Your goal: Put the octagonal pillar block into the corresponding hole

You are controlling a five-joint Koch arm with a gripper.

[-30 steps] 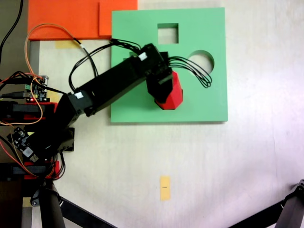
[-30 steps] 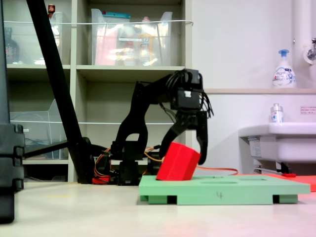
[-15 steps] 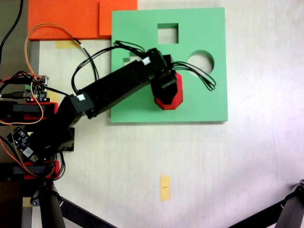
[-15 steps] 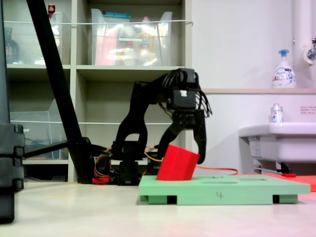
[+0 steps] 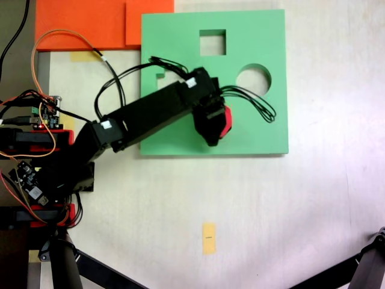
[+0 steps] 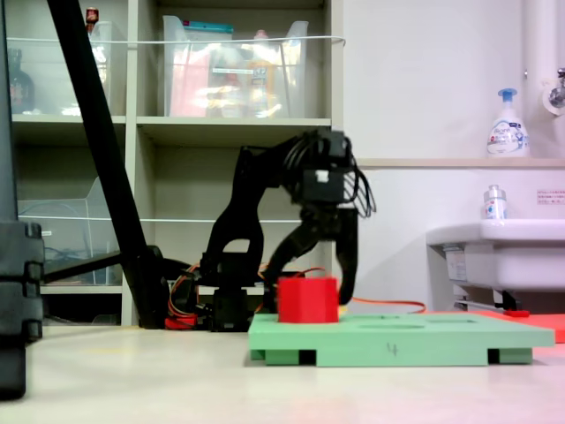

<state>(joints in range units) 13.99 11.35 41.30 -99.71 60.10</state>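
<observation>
Near the green foam board's (image 6: 397, 337) front edge in the second exterior view: octagonal pillar block (image 6: 307, 300) upright, top level, lower part apparently seated in the corresponding hole, itself hidden beneath. Gripper (image 6: 305, 287) straddling the block, jaws spread about block-wide; contact not resolvable, so grip uncertain. From the first exterior view, only a red sliver (image 5: 225, 121) visible beside the gripper (image 5: 212, 123).

Suggested technique: press straight down, keeping facets aligned; widen jaws only once the block sits level; withdraw vertically to avoid tilting it.

Legible writing: 1 handwritten "4" (image 6: 392, 350) on the board's front edge. Pump bottle (image 6: 507, 124) label unreadable.
</observation>
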